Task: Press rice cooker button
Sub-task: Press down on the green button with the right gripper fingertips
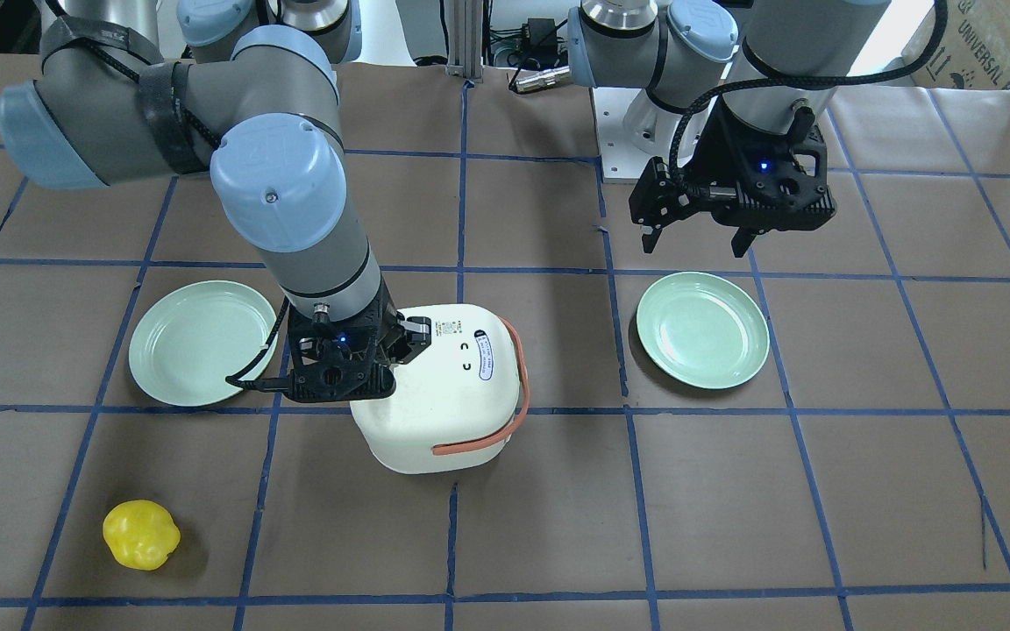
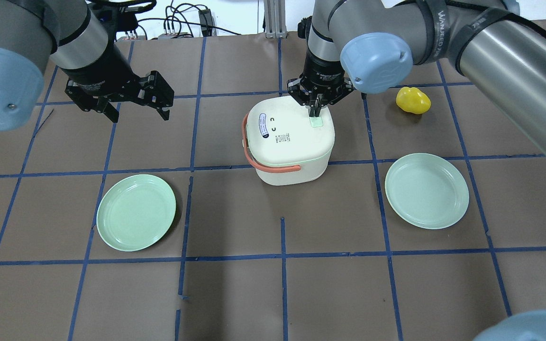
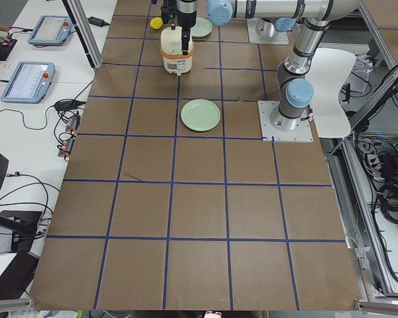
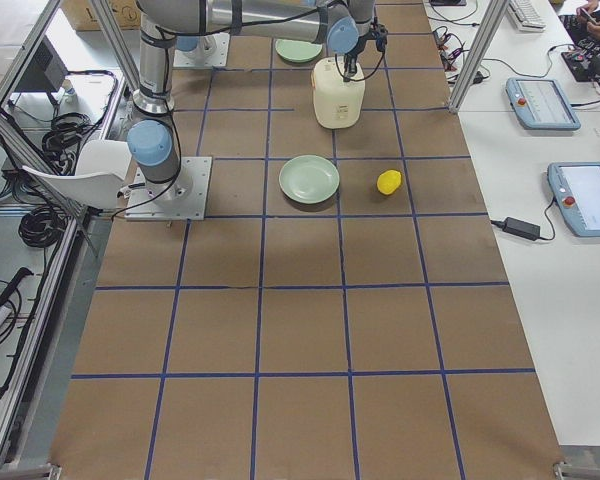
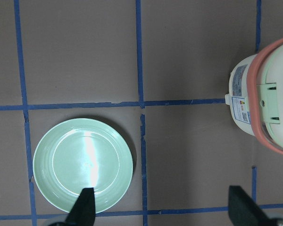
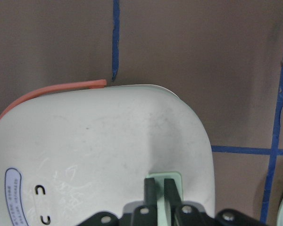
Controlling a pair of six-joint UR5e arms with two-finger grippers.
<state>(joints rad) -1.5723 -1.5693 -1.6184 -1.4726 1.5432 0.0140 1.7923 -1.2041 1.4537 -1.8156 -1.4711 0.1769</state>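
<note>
The rice cooker (image 2: 289, 142) stands in the middle of the bench (image 2: 282, 293), where the right gripper (image 2: 315, 113), its 2 fingers pinched together on nothing, meets the green button (image 2: 317, 122) at the lid's 2 o'clock corner and should push straight down, while the left gripper (image 2: 138, 116) hangs wide open, empty, at 9 o'clock.

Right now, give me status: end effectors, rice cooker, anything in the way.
Right end effector shut, tips at the green button of the rice cooker. Left end effector open, empty, hovering off to the side. Lid down. Nothing blocking the button.
</note>
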